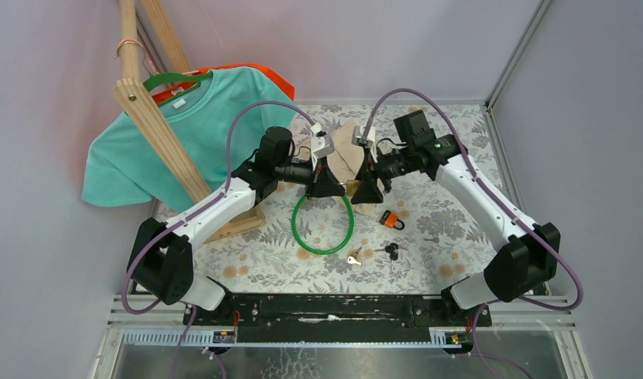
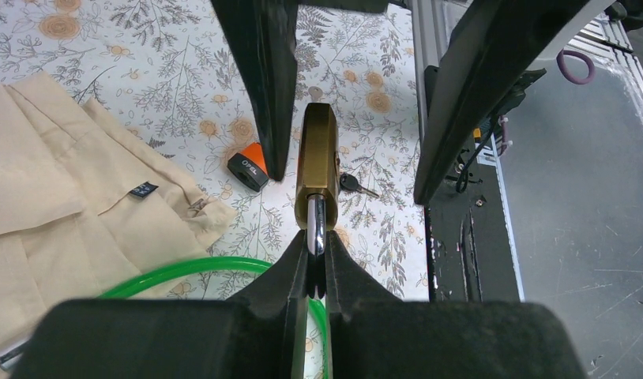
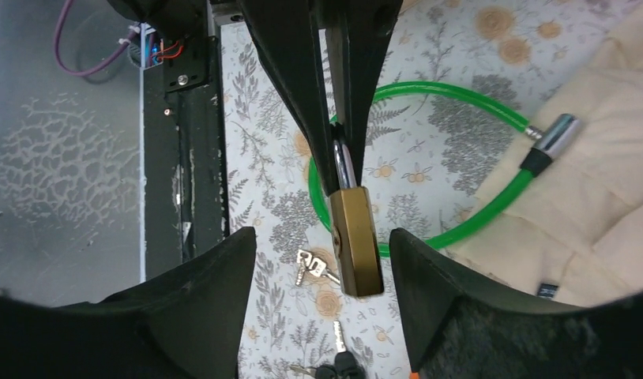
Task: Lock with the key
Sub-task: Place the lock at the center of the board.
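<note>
Two YAM arms meet over the floral table (image 1: 460,229) w/ a brass padlock (image 3: 356,246) held in the air between them. The left gripper (image 2: 317,237) is pinched tight on the lock's steel shackle, body pointing out toward the other arm, apparently to present it for a handover or a 2nd, steadier hold. The right gripper (image 3: 322,235) has its fingers wide apart, one on each side of the lock body, touching nothing. It looks set to close on the body. Whether the shackle is pushed home can't be told, since the left fingers cover that end.

Neither gripper has a key. A silver key pair (image 1: 354,257) lies on the table toward the front, just beside the green cable loop (image 1: 322,227). The black-headed keys (image 1: 392,251) sit a little to the right. Which key fits the brass lock is unclear.

A small orange padlock (image 1: 392,219) lies near the black-headed keys, below the right gripper. A beige cloth (image 2: 65,189) is spread behind the grippers, w/ the cable's metal end at its edge. Far left, a teal T-shirt (image 1: 223,110) hangs by a wooden stand (image 1: 156,136), well apart from the action. The cable loop and orange lock crowd the spot beneath the grippers, so going down for a key probably needs care.
</note>
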